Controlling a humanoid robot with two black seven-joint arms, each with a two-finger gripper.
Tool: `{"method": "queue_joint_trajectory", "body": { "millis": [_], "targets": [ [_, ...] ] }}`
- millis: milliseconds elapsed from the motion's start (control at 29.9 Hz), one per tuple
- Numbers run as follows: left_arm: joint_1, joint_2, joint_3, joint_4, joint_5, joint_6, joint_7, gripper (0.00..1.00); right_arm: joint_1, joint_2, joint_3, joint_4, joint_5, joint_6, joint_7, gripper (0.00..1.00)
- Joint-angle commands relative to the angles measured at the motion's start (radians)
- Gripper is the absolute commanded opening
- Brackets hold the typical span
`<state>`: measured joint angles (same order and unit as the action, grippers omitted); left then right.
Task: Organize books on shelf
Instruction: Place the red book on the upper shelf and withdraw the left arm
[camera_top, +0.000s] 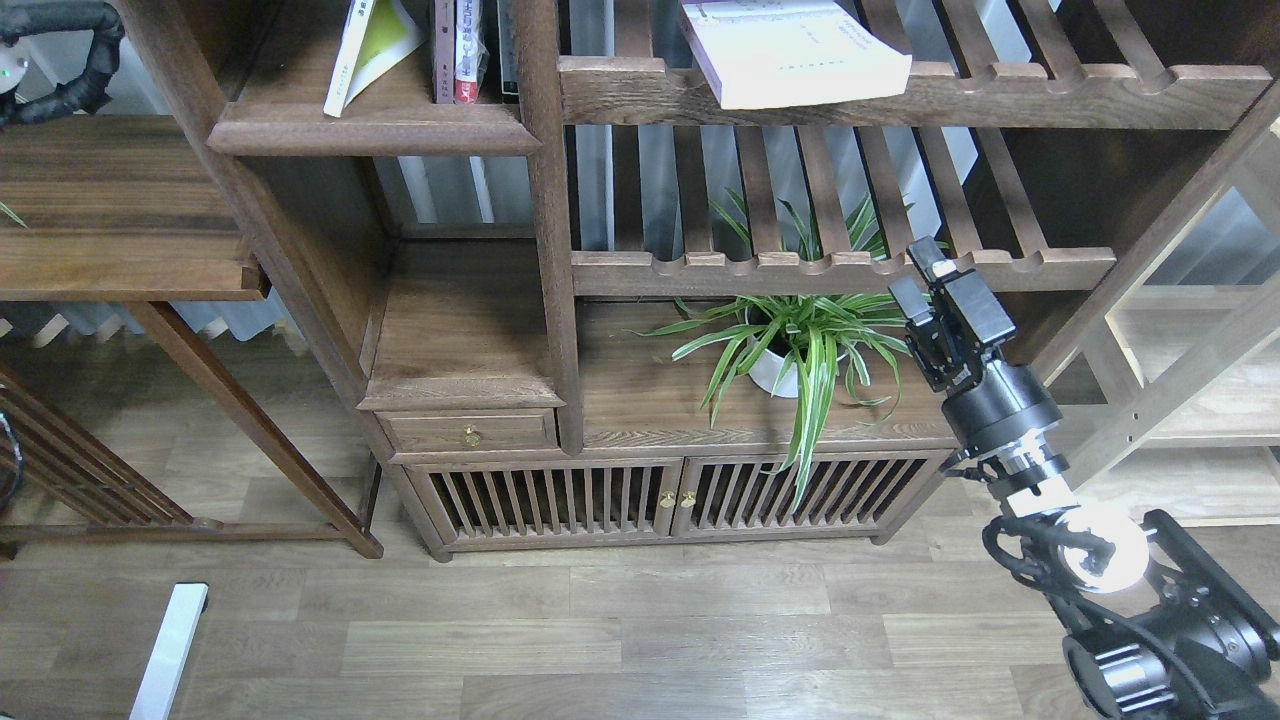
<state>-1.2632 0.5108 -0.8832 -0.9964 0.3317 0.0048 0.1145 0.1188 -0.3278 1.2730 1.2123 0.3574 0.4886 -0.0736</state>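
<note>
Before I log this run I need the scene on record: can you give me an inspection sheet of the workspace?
Surface: solid shelf at upper left, brown wood, rounded front lip.
Job's things: yellow-green book leaning on that shelf; white book lying on the slatted rack, overhanging its front rail.
Clutter: slim books upright beside the leaning one; potted plant lower down.
Grippers: right tool raised near the plant, holding nothing; left tool not seen.
Cables: black cable looped on the right arm.
Surroundings: wood-plank floor.
</note>
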Motion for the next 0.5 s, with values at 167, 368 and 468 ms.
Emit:
{"method": "queue_joint_trajectory", "body": {
  "millis": [167,368,468],
  "targets": [
    [-0.015,-0.008,0.038,0.047,0.0,0.0,-0.001,0.06,-0.005,-0.002,0.019,-0.002,0.0,0.0,0.0,0.82],
    [-0.033,-0.043,0.069,0.091,0.001,0.0,-0.027,0.06,-0.005,0.0,0.02,-0.002,0.0,0.0,0.0,0.82],
    [-0.051,-0.063,0.082,0.133,0.0,0.0,-0.035,0.08,-0.005,0.0,0.02,-0.002,0.0,0.0,0.0,0.82]
  ]
}}
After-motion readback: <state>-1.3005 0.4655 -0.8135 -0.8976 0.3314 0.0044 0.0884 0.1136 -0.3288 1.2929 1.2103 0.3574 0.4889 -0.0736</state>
